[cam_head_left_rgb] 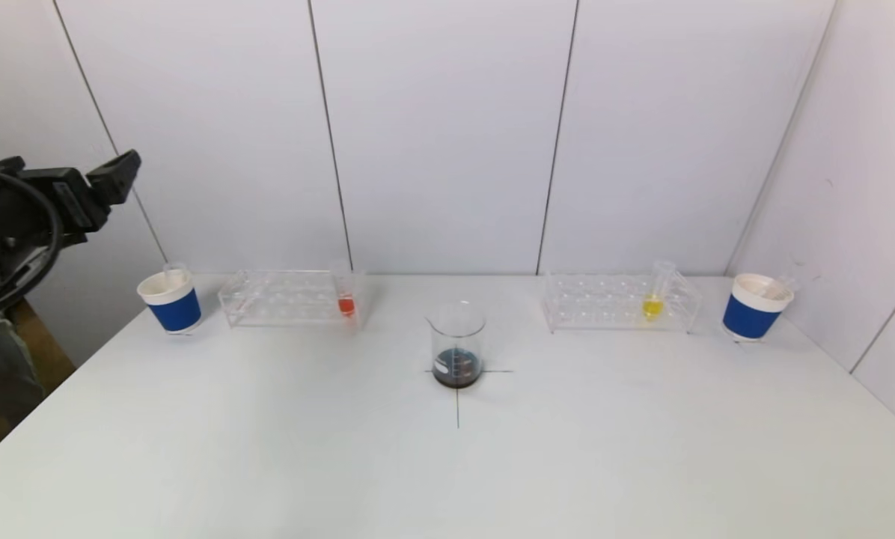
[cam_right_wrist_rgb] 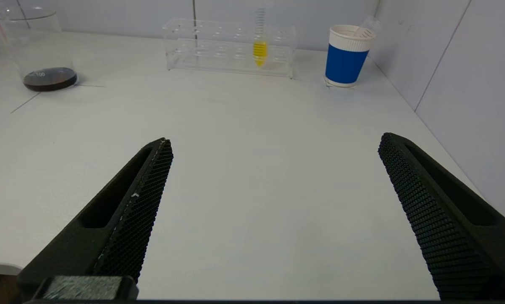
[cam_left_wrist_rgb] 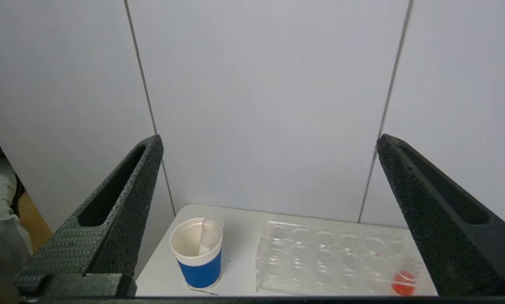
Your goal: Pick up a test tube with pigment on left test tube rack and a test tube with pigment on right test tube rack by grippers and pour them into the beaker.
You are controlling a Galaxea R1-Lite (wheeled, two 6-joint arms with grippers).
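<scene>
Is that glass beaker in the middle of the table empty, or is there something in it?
Not empty. The beaker stands upright with a shallow layer of dark brownish liquid at its bottom; most of it above is clear.

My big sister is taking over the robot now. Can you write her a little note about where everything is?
Left gripper: open, empty, raised by the table's left edge.
Right gripper: open, empty, above the table's near right part.
Red tube stands in the left rack; yellow tube stands in the right rack.
Beaker sits in the middle, with dark liquid at the bottom.
Done: neither tube picked up.
Left: grasp both tubes and pour them into the beaker.
</scene>
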